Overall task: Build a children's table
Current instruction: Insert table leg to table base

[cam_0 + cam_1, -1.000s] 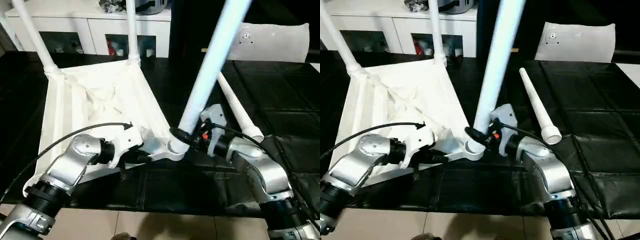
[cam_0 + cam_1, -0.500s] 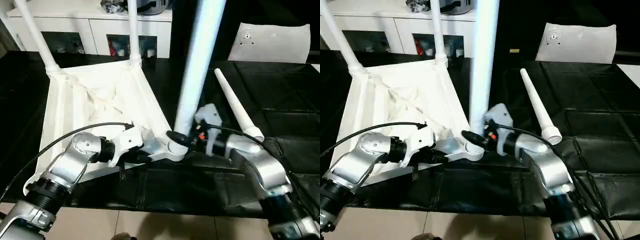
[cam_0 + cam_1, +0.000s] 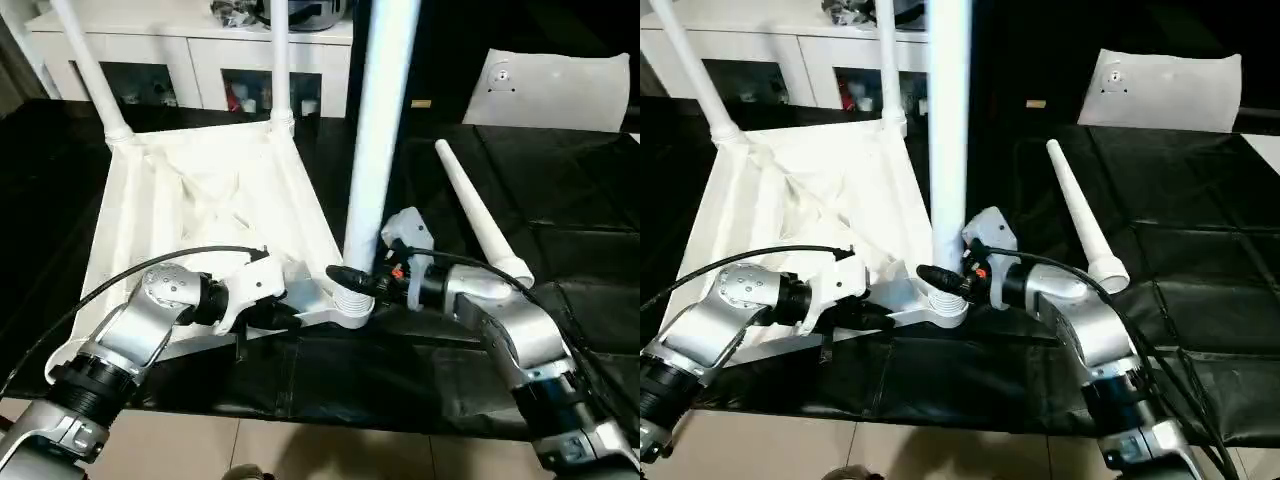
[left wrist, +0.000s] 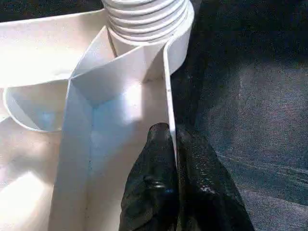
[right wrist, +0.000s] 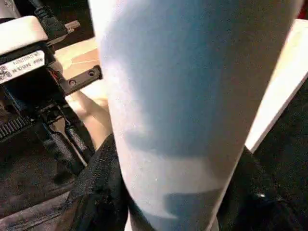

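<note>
Fingers first: my left gripper is pinched nearly closed on the thin side wall of the tabletop, one black fingertip inside the rim and the other outside, right next to the near corner socket. My right gripper has its two fingers clamped around the low end of the leg, one each side, so it's about half spread and full of tube.

That leg stands pretty much upright with its ribbed end sitting in the near corner socket, which is at roughly 4 o'clock of the tabletop from my head view. The tabletop lies ribbed side up on the black work table. Two more legs already stick up from the far corners, around 11 and 1 o'clock. The loose leg lies flat on the black cover at about 3 o'clock from the socket, well apart from the tabletop. A white cabinet runs along the back at 12.
</note>
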Tool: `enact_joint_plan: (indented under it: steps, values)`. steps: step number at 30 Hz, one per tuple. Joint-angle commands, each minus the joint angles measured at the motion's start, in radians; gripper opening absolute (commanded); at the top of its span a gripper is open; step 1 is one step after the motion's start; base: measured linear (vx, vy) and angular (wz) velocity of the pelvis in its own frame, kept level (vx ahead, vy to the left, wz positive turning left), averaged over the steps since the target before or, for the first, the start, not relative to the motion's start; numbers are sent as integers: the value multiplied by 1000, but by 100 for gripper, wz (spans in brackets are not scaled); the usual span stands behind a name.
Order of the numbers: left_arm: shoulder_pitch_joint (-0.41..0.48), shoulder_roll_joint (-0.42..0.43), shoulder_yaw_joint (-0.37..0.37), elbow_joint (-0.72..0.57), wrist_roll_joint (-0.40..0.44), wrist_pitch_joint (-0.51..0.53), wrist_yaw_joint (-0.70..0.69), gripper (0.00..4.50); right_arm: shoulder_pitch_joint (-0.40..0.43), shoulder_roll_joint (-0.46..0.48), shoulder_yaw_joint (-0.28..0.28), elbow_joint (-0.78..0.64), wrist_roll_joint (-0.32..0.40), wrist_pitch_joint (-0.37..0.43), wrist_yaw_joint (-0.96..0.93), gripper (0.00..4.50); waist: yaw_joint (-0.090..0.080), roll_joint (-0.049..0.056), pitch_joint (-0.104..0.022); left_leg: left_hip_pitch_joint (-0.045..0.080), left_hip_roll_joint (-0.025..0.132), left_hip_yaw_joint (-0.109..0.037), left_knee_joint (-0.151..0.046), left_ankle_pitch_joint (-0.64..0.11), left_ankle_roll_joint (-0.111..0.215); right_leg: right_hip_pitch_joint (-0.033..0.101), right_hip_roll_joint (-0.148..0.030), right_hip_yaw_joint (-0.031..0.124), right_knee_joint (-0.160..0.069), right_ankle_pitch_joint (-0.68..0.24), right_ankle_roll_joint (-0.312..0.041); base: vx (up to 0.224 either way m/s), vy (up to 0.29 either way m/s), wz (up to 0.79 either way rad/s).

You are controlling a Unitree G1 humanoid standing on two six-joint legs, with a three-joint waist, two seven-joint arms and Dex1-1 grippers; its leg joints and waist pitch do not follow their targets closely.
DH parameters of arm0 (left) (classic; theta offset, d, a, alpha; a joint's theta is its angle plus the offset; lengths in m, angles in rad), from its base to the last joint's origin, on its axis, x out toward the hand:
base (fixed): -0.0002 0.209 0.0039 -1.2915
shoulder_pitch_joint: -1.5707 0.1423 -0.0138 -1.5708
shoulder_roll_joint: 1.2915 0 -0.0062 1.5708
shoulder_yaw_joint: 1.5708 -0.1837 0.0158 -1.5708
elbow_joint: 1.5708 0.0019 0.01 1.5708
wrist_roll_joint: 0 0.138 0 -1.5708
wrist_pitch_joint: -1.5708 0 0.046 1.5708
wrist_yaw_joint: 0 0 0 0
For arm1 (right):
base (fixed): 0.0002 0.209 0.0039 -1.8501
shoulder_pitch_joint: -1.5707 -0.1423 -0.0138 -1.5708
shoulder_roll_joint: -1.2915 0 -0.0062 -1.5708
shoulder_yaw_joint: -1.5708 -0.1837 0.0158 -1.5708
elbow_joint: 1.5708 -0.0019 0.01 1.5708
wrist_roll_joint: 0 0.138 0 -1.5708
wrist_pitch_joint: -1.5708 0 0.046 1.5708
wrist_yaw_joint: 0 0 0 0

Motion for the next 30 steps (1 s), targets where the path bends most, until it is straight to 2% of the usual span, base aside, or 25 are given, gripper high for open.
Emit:
enact_joint_plan:
  steps: [1,2,4,6,7,9,11,12,13,14,15,17,19,20,23,25,27,28,30]
  values:
    - [-15,-4,-27,-17,14,-42,-35,0,21,8,15,44,-7,30,-1,191,-1,5,-57,12,64,-24,-72,-175,6,42,-110,65,-83,-184,-170,0,0,0]
    - [-15,-7,-22,-13,12,-42,-29,0,25,12,5,44,-1,30,-6,191,-1,8,-57,13,63,-24,-72,-176,5,41,-110,65,-82,-182,-171,0,0,0]
    - [-18,-23,1,4,6,-47,4,0,48,30,-40,50,31,35,-31,191,0,8,-56,13,63,-23,-71,-180,5,41,-110,66,-85,-182,-171,0,0,0]
    - [-19,-28,8,9,4,-47,15,0,55,35,-54,53,42,36,-38,191,3,6,-56,15,63,-23,-72,-194,3,39,-112,65,-87,-204,-171,0,0,0]
    - [-19,-40,26,16,-5,-45,37,0,85,49,-85,56,62,28,-59,191,4,16,-55,16,63,-24,-73,-205,-2,39,-112,65,-89,-221,-169,0,0,0]
    - [-18,-43,33,16,-10,-41,42,0,99,56,-97,57,68,22,-68,191,4,12,-53,20,64,-23,-73,-226,-5,34,-113,66,-95,-247,-165,0,0,0]
    - [-16,-47,42,14,-17,-38,45,0,131,70,-117,53,78,7,-87,191,6,13,-54,16,65,-26,-78,-237,-10,38,-114,64,-96,-269,-157,0,0,0]
    - [-15,-48,44,14,-17,-38,44,0,143,75,-123,50,81,1,-92,191,7,13,-53,19,66,-26,-78,-248,-12,34,-115,65,-97,-281,-152,0,0,0]
    - [-16,-49,44,15,-15,-40,45,0,172,83,-128,43,82,-17,-97,191,7,13,-53,19,66,-26,-78,-248,-12,34,-115,65,-97,-281,-152,0,0,0]
    - [-16,-49,44,15,-15,-40,45,0,172,83,-128,43,82,-17,-97,190,9,19,-54,19,67,-27,-79,-251,-14,33,-115,65,-98,-272,-151,0,0,0]
    - [-19,-50,43,19,-11,-44,44,0,219,92,-131,26,78,-46,-102,190,9,14,-55,15,66,-28,-80,-242,-12,37,-114,64,-94,-252,-153,0,0,0]
    - [-20,-48,42,22,-8,-47,43,0,236,92,-125,17,69,-58,-105,190,12,23,-56,15,67,-28,-79,-237,-10,35,-115,65,-93,-230,-157,0,0,0]
    - [-23,-45,40,26,-4,-52,37,0,251,76,-100,6,40,-80,-101,190,14,23,-59,13,66,-28,-79,-219,-5,38,-112,64,-87,-177,-167,0,0,0]
    - [-30,-38,33,34,7,-62,27,0,262,31,-40,1,-29,-127,-86,190,15,25,-59,13,65,-28,-78,-217,-5,39,-113,63,-87,-172,-167,0,0,0]
    - [-35,-32,25,40,18,-74,17,0,260,1,-2,4,-68,-153,-67,189,13,25,-52,13,63,-26,-79,-240,-5,39,-114,65,-94,-221,-153,0,0,0]
    - [-39,-26,16,42,26,-84,5,0,254,-1,1,7,-69,-154,-56,189,12,26,-45,17,62,-28,-82,-274,-2,33,-113,65,-104,-305,-138,0,0,0]
    - [-42,-22,6,44,35,-96,-7,0,248,-7,11,11,-72,-158,-37,189,11,24,-46,16,66,-29,-84,-279,-1,33,-114,67,-103,-308,-138,0,0,0]
    - [-47,-17,-12,46,46,-111,-28,0,239,-20,34,17,-78,-164,1,189,9,25,-35,15,65,-31,-87,-290,2,29,-111,67,-104,-315,-137,0,0,0]
    - [-52,-16,-23,51,54,-122,-40,0,233,-24,45,21,-76,-165,26,189,7,25,-38,16,66,-30,-87,-288,6,31,-111,67,-103,-298,-140,0,0,0]
